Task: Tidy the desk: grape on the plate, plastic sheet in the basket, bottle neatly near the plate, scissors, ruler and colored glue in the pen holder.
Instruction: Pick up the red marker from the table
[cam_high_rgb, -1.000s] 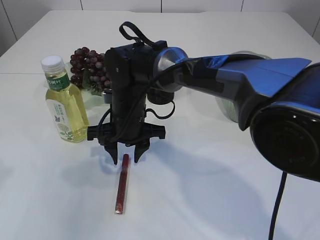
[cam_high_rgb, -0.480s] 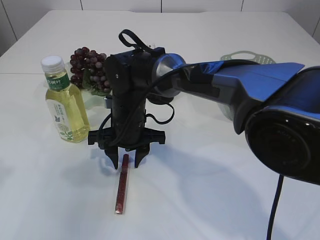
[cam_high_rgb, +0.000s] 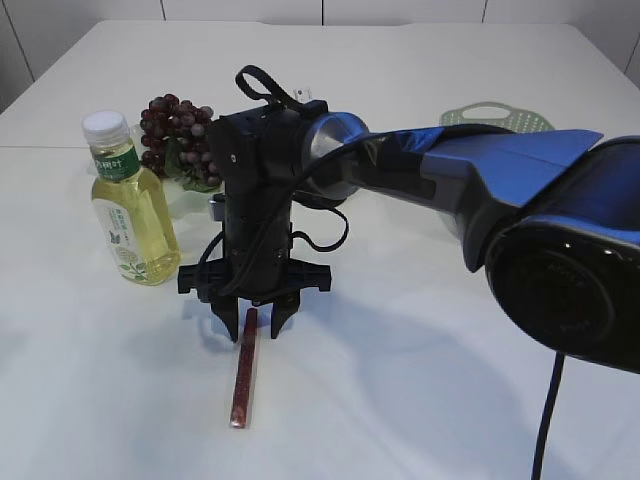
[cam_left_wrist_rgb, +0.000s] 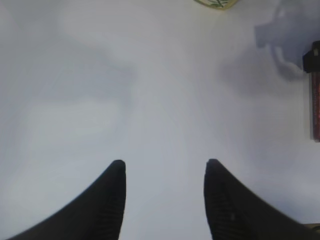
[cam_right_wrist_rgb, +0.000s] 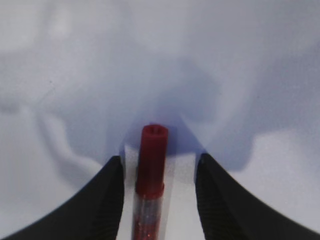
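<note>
Red glue stick (cam_right_wrist_rgb: 150, 175) btwn right gripper (cam_right_wrist_rgb: 159, 170) jaws (spread, not gripping); left gripper (cam_left_wrist_rgb: 164, 170) parted.

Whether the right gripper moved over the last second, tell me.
Yes. The right gripper sank slightly toward the table, fingertips now lower along the unmoved colored glue stick.

A: Occlusions? The right arm's wrist covers part of the grapes (cam_high_rgb: 172, 135) and most of the green basket (cam_high_rgb: 496, 114).

B: Noted. Edge crops: left wrist view keeps only a sliver of the bottle (cam_left_wrist_rgb: 216, 3) at top, and the glue stick (cam_left_wrist_rgb: 315, 107) is cut at right.
</note>
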